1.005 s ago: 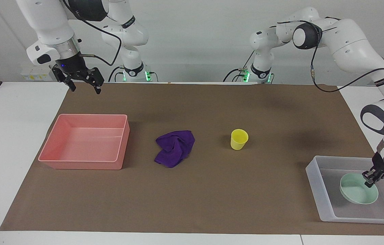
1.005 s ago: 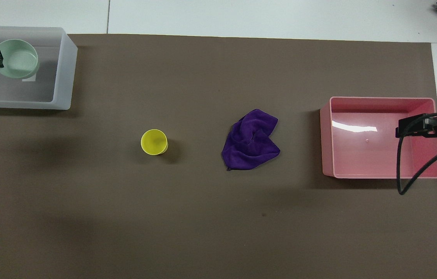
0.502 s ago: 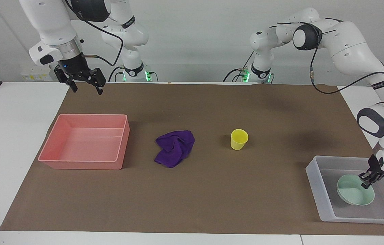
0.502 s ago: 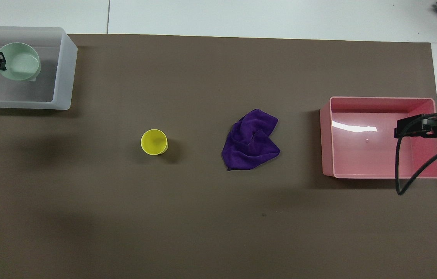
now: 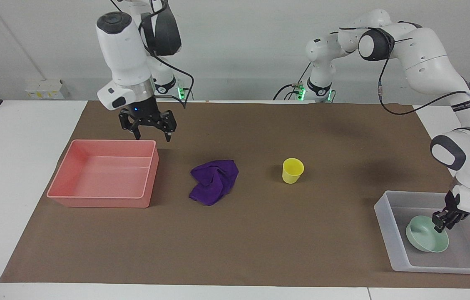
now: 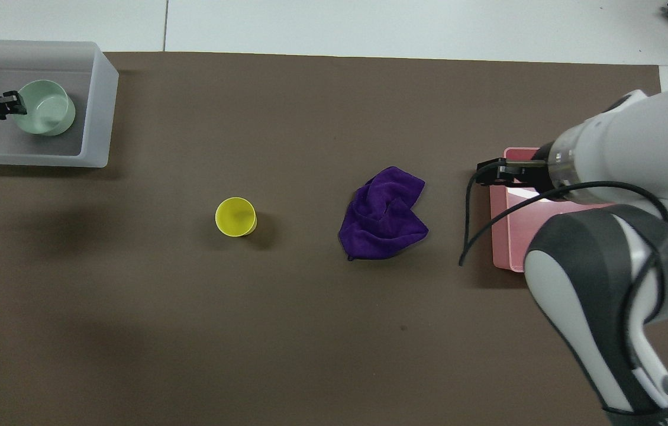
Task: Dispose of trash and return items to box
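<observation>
Two risks: left gripper (image 5: 443,223) fingers opening at bowl (image 5: 425,240) rim in box (image 5: 391,246), could tip on release; right gripper (image 5: 149,132) fingers spread, empty, near bin (image 5: 68,177) corner, could clip it en route to rag (image 5: 213,181).

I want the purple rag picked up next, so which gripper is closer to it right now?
The right. The right gripper hangs open over the pink bin's corner, beside the purple rag. The left gripper is down in the clear box, letting go of the green bowl.
</observation>
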`<state>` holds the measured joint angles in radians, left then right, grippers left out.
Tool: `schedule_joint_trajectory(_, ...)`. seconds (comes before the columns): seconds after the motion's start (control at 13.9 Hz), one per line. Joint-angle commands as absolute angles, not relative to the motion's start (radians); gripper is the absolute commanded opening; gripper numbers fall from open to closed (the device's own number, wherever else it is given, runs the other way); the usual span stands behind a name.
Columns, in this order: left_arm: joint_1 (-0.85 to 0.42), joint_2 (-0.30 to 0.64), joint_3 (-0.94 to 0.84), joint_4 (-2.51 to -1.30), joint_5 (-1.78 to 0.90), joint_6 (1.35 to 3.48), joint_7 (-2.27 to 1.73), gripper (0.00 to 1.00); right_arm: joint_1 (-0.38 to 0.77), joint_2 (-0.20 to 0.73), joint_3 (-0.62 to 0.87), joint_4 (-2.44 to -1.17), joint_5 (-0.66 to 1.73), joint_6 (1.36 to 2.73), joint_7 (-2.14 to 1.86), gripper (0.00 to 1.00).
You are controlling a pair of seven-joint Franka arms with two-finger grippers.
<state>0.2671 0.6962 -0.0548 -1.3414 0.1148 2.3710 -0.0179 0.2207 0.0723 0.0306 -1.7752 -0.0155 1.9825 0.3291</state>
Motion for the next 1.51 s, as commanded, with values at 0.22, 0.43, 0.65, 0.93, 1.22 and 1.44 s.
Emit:
schedule_joint_trajectory(0.22,0.236,0.445,-0.061,-1.518,0.164,2.295,0.0,1.0,0.351,0.23,0.029,-1.792,-0.015,2.175,0.36,1.0)
schedule_joint_trajectory(0.43,0.201,0.255,-0.064,-1.727,0.163,2.295,-0.002,1.0,0.379,0.256,0.028,-1.861,-0.032,2.281,0.339,1.0)
schedule_joint_trajectory(0.65,0.126,0.152,-0.063,-1.839,0.161,2.263,-0.015,1.0,0.406,0.294,0.028,-1.894,-0.038,2.36,0.322,1.0)
schedule_joint_trajectory(0.93,0.006,0.115,-0.064,-1.93,0.161,2.282,-0.08,1.0,0.414,0.331,0.028,-1.946,-0.052,2.449,0.296,1.0)
schedule_joint_trajectory(1.22,-0.125,0.081,-0.064,-2.037,0.161,2.347,-0.084,1.0,0.417,0.339,0.028,-1.993,-0.092,2.497,0.296,1.0)
schedule_joint_trajectory(1.44,-0.199,0.074,-0.064,-2.078,0.161,2.355,-0.086,1.0,0.417,0.341,0.028,-2.0,-0.094,2.497,0.293,0.33)
